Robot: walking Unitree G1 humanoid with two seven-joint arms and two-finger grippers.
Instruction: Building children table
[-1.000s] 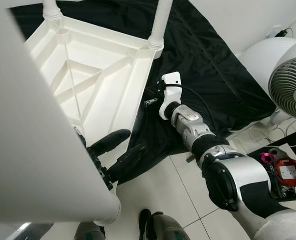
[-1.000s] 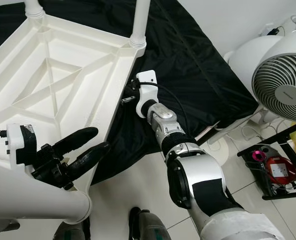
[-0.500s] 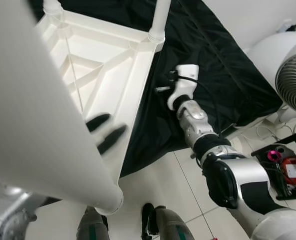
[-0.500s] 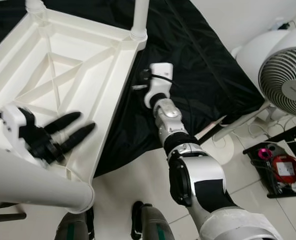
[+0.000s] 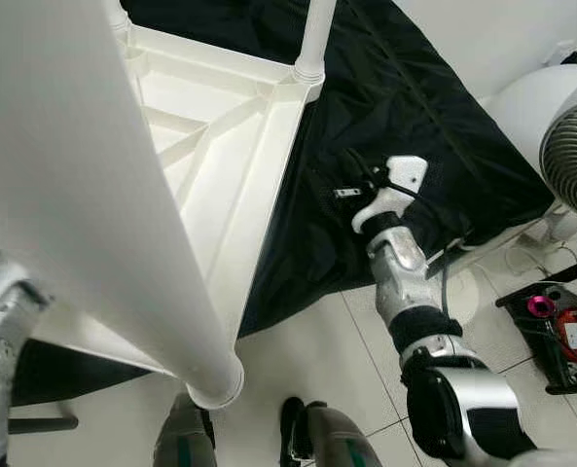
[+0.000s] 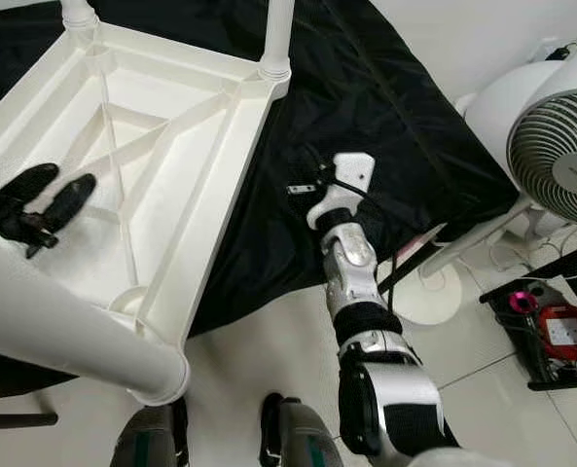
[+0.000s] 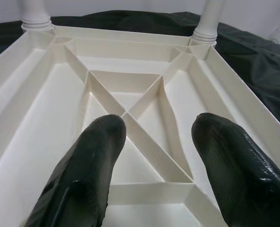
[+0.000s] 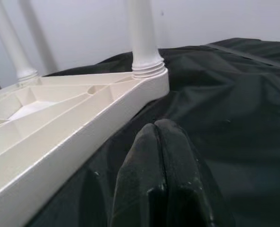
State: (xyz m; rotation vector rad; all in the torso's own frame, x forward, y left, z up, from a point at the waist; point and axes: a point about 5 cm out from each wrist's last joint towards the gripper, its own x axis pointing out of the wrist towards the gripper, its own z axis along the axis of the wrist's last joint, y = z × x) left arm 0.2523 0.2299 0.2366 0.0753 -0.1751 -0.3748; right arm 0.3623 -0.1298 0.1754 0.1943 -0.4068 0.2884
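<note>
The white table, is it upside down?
Yes, upside down: the table shows its ribbed underside, and its legs point up.

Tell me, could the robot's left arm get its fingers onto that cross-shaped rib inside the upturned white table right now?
Probably yes. The left gripper hangs open above the table's underside, pointed at the crossed ribs, with nothing between.
</note>
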